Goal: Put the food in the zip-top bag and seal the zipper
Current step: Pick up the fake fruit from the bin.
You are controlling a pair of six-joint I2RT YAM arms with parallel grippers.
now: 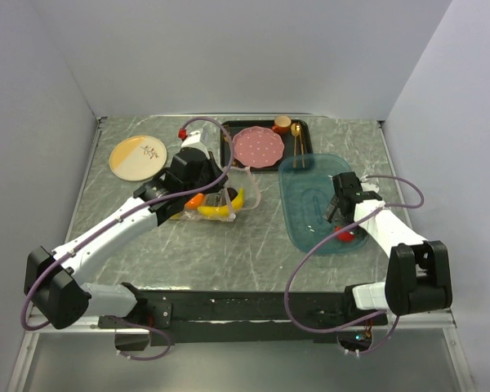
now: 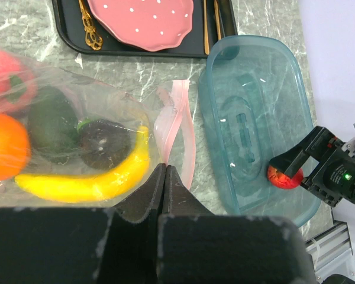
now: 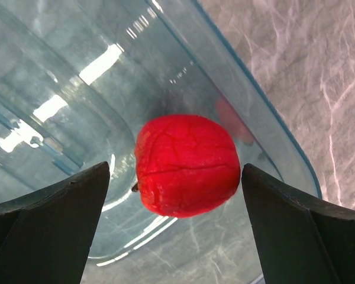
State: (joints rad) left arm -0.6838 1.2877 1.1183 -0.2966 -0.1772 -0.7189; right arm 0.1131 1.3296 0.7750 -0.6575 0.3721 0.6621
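Pinching zip-top bag (image 1: pixel 216 206) left of blue tray (image 1: pixel 310 163); straddling red toy fruit (image 3: pixel 189 154) inside the tray.
All on grey marble table (image 1: pixel 229 253): up-left of the blue tray, black tray (image 1: pixel 225 147) carrying pink dotted plate (image 1: pixel 257 147). Left of the blue tray, the bag again, clamped at its mouth edge by left gripper (image 2: pixel 164 174), fingers pressed tight together. Inside the bag, banana (image 2: pixel 89 180), orange (image 2: pixel 6 148), two dark pieces (image 2: pixel 103 142). At the tray's near end, right gripper (image 3: pixel 174 167) spread wide either side of the red fruit. Between bag and tray, pink zipper (image 2: pixel 177 127), loose, unsealed.
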